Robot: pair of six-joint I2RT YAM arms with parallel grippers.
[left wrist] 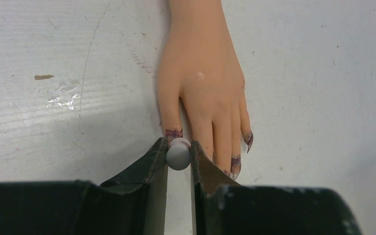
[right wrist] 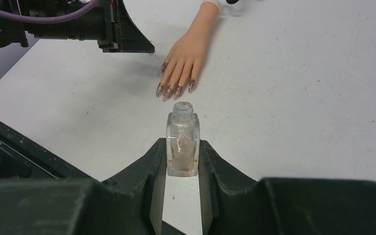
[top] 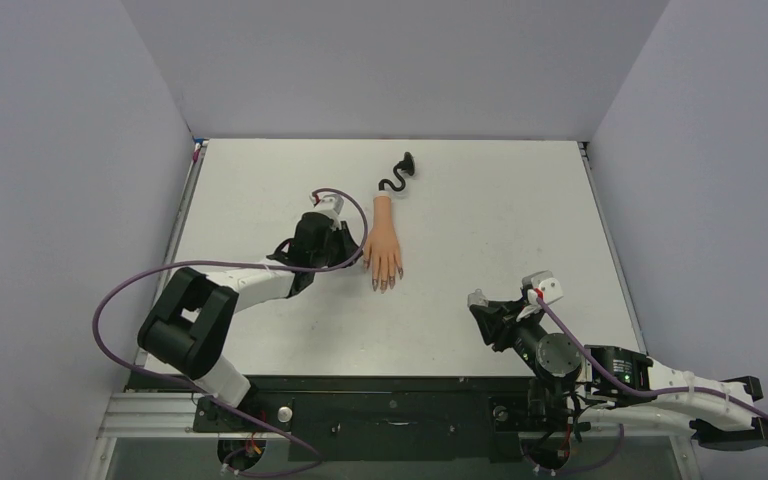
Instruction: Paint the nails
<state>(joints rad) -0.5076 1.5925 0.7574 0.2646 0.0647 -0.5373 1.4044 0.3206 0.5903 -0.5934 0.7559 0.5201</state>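
Note:
The peach mannequin hand (top: 383, 243) lies flat on the white table, its curly black stem (top: 400, 176) pointing to the far side. Its nails (left wrist: 173, 132) are smeared dark purple; in the right wrist view the nails (right wrist: 174, 90) point toward the camera. My left gripper (left wrist: 178, 148) is shut on a small round grey brush cap (left wrist: 178, 156), right at the thumb tip; the brush itself is hidden. My right gripper (right wrist: 182, 149) is shut on the clear uncapped polish bottle (right wrist: 182, 139), held up above the table nearer than the fingers. Seen from above, the left gripper (top: 356, 250) touches the hand's left side, and the right gripper (top: 480, 306) sits apart to the lower right.
The white table (top: 500, 210) is walled by grey panels at the back and both sides. A black base rail (top: 390, 400) runs along the near edge. The left arm's purple cable (top: 110, 300) loops out to the left.

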